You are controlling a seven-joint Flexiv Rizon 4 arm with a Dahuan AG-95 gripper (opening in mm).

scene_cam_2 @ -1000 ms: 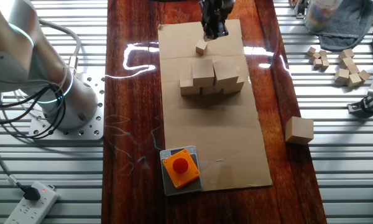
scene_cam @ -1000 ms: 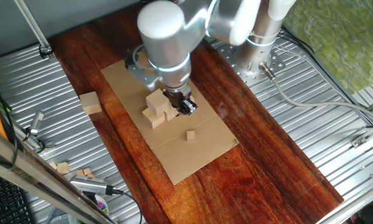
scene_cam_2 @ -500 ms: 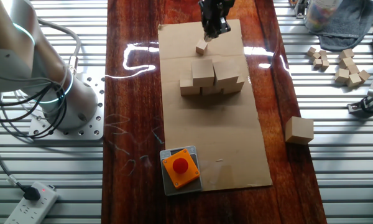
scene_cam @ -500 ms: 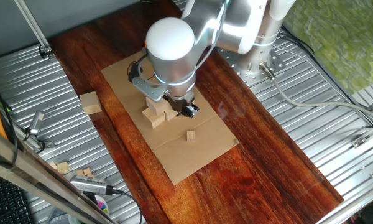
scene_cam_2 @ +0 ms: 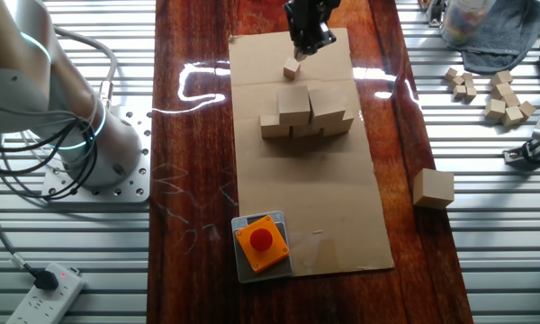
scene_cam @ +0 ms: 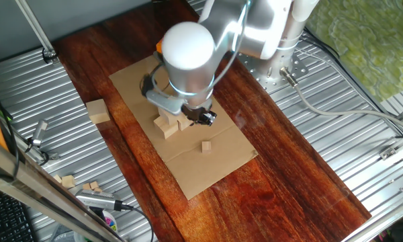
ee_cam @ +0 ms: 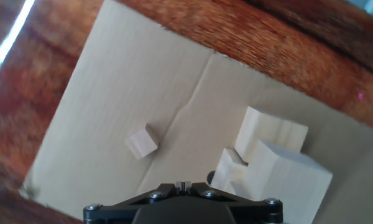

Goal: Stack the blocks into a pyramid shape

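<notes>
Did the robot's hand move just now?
Yes. In the other fixed view, the gripper has turned a little in place, near the tiny cube and the block stack.

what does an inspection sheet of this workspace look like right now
surface: dark wooden tabletop with a cardboard sheet laid on it, ribbed metal panels on both sides
job's things: stacked blocks on the cardboard, two on top of a lower row; one loose block at the wood's edge, off the cardboard
clutter: tiny wooden cube on the cardboard; orange box with a button; heap of small blocks on the metal panel
claw: claw above the cardboard near the tiny cube, carrying nothing visible; finger spacing cannot be told
cables: grey cables by the arm base; power strip
surroundings: grey cloth at the far corner
</notes>
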